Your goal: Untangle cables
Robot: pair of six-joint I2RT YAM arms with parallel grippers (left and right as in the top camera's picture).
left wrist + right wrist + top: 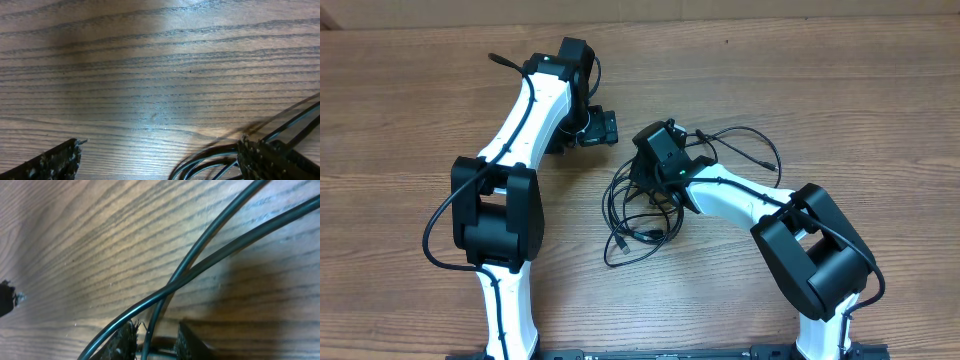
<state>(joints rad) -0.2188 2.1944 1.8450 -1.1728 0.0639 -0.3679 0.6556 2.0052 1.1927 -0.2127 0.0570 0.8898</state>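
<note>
The cables [642, 215] lie in a loose black tangle on the wooden surface [840, 90]. The right hand [652, 180] is down in the tangle's upper part. One strand runs between its fingers [125, 341] (two more cross just above them), but I cannot tell whether it is pinched. The left hand [597, 128], near the tangle's upper left edge in the overhead view, is spread wide and holds nothing.

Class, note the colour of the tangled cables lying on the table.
Black; the overhead view shows the cables best, against the brown wooden table.
</note>
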